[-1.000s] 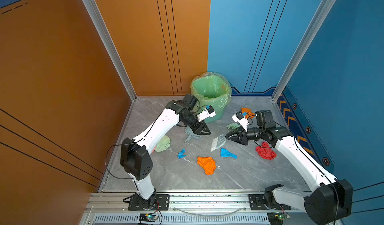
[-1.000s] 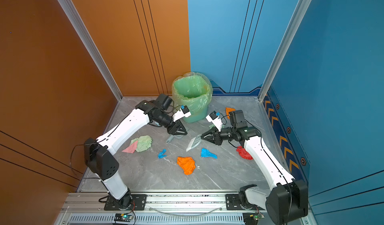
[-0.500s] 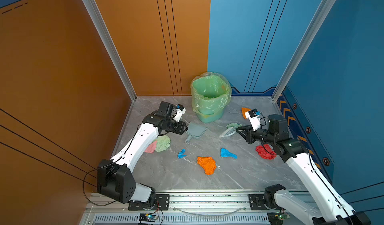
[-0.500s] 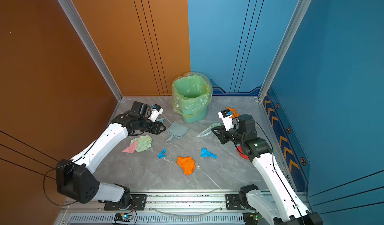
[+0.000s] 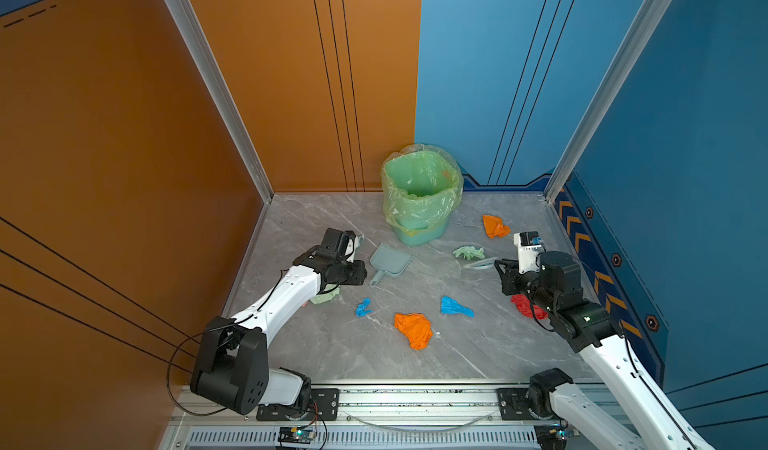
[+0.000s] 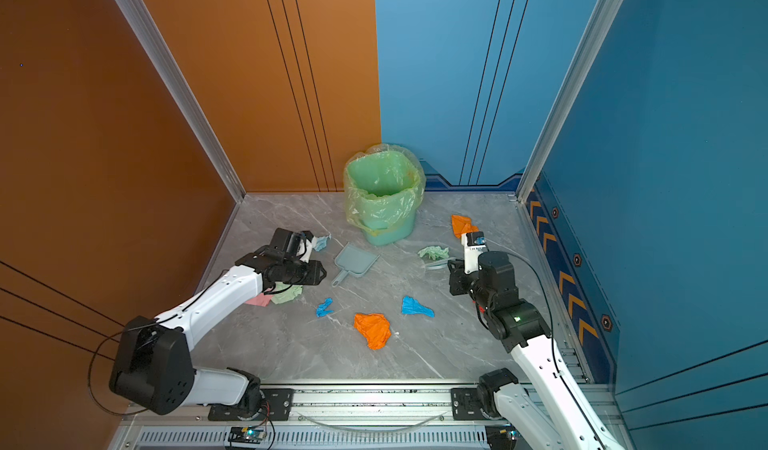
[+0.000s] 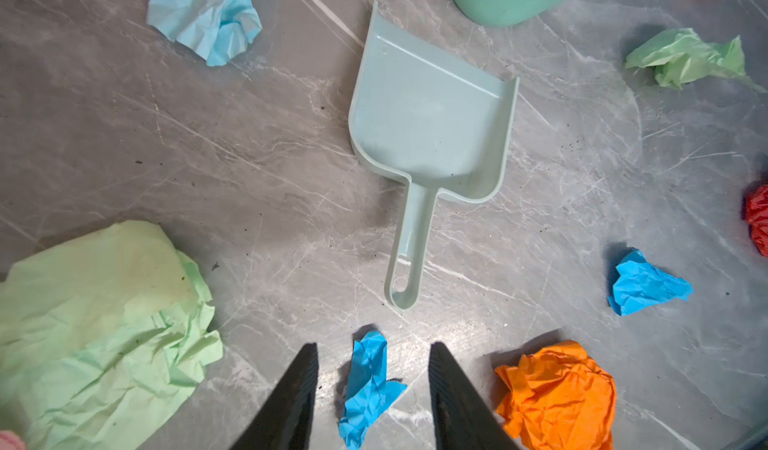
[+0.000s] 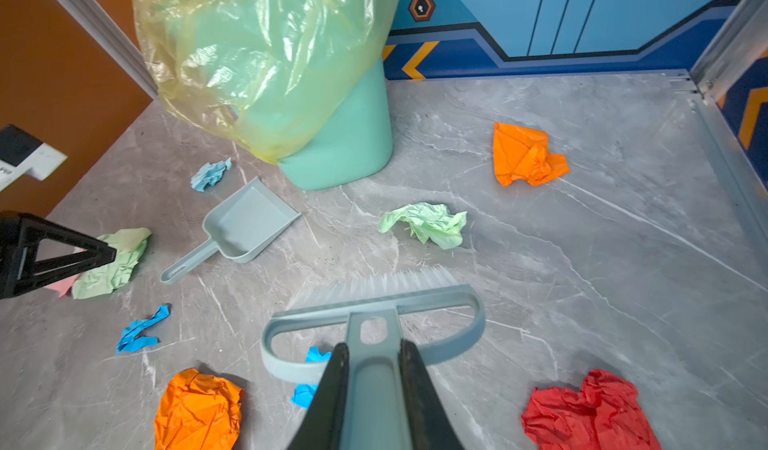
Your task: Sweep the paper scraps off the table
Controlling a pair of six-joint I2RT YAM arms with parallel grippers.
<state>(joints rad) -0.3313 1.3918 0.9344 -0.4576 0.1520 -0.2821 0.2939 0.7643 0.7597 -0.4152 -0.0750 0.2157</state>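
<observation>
Sweeping looks barely begun: paper scraps [image 5: 413,329] litter the table [image 5: 353,356] around the bin [image 5: 419,229], dustpan [image 5: 390,261] empty beside it, right gripper [image 8: 374,346] clenched on brush [image 8: 374,302], left gripper [image 7: 372,345] released.

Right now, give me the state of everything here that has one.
dustpan: lying flat, empty, unheld.
brush: gripped by its handle.
bin: upright, lined, open top.
paper scraps: crumpled, loose on the table.
left end effector: open, empty.
right end effector: shut on brush.
</observation>
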